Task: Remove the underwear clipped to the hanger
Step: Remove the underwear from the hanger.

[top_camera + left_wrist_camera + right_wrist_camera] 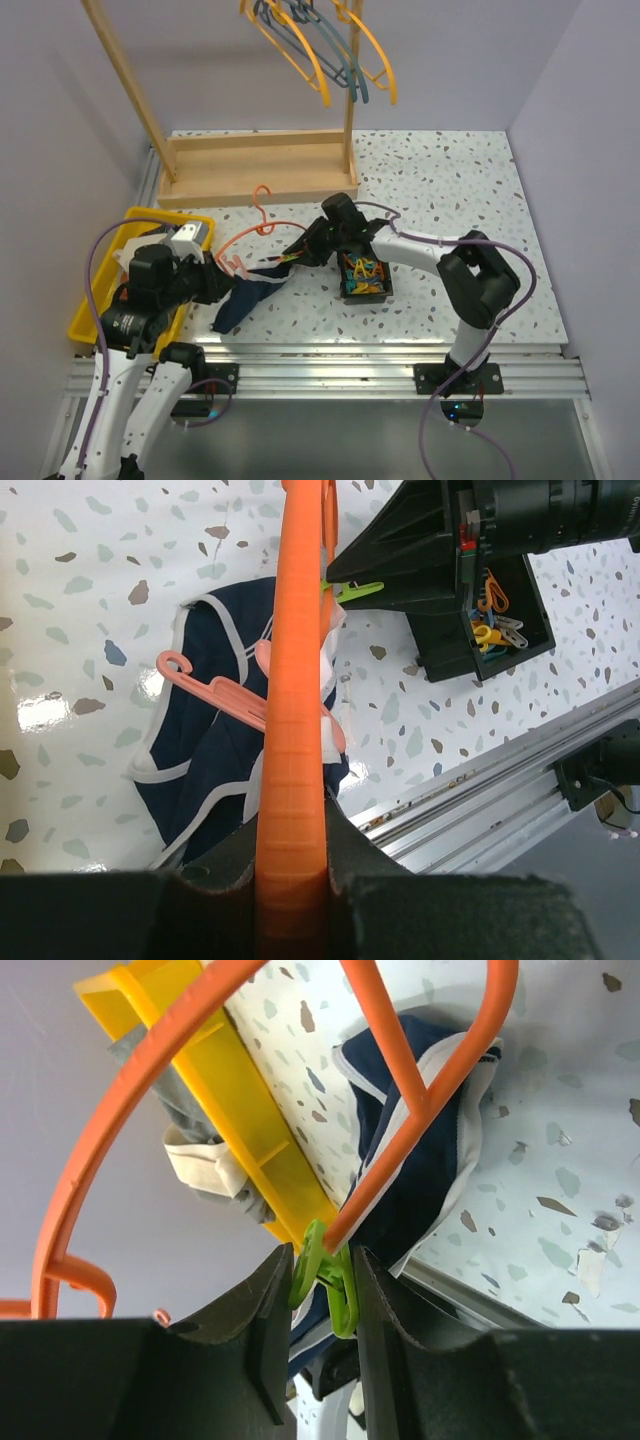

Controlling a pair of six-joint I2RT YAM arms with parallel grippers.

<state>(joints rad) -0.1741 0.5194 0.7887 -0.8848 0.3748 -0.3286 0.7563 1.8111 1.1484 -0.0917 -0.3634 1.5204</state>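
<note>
Here our left tool (290,875) clamps the orange hanger (295,680), and our right tool (322,1295) pinches the green clip (318,1260) holding the navy underwear (220,750), which sags onto the bench (90,590) at eight o'clock from it. If the pinch sits off-centre, the clip may twist and keep its bite, dragging cloth and hanger.
</note>
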